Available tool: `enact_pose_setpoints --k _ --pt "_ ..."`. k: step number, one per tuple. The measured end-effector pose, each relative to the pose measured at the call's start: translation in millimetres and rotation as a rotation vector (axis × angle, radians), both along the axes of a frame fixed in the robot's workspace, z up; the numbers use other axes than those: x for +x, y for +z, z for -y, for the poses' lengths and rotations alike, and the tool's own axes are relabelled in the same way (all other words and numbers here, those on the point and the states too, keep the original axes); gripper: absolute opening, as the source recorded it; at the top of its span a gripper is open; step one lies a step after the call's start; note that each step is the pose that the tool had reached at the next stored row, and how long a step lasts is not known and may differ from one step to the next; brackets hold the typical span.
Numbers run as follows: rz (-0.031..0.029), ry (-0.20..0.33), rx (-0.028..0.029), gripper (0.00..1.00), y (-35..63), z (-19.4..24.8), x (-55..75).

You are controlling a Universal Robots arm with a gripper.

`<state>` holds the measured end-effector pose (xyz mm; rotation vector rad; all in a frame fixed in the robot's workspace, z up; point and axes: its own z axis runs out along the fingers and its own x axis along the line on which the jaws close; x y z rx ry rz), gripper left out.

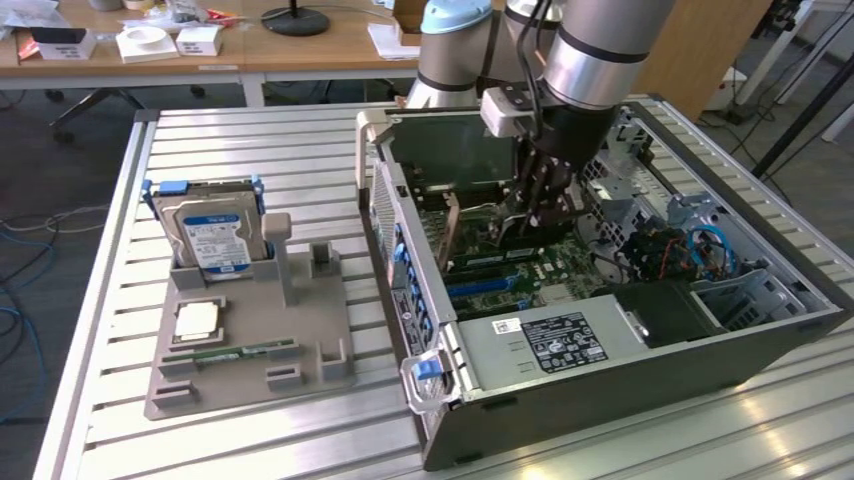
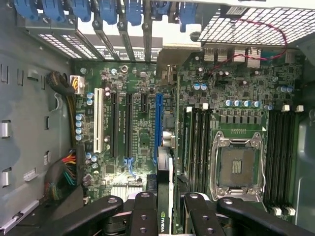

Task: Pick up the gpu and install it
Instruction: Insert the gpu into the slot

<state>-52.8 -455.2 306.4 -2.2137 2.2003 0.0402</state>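
My gripper (image 1: 541, 215) reaches down into the open computer case (image 1: 747, 350) and is shut on the gpu (image 2: 163, 219). The gpu is a thin black card seen edge-on in the wrist view, with a green logo, clamped between the two black fingers (image 2: 143, 216). It hangs upright over the motherboard (image 2: 142, 142), in line with the long blue expansion slot (image 2: 158, 118). I cannot tell whether its lower edge touches the slot. In the exterior view the gpu (image 1: 505, 238) shows as a dark strip under the fingers.
On the exterior view's left a grey holder (image 1: 247, 375) carries a silver hard drive with a blue label (image 1: 214, 240), a square processor chip (image 1: 198, 320) and a green memory stick (image 1: 240, 352). The empty processor socket (image 2: 236, 164) and memory slots (image 2: 197, 142) lie beside the blue slot.
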Motion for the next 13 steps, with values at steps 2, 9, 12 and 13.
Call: enact_pose_setpoints --k 2,9,12,13 --pt "0.0 0.0 -0.0001 0.26 -2.3 0.4 0.0" --pt "0.0 0.0 0.0 0.26 -9.2 1.3 0.0" --pt "0.0 0.0 0.0 0.26 -12.1 1.5 0.0" --pt "0.0 0.0 0.0 0.26 -12.7 1.5 0.0"
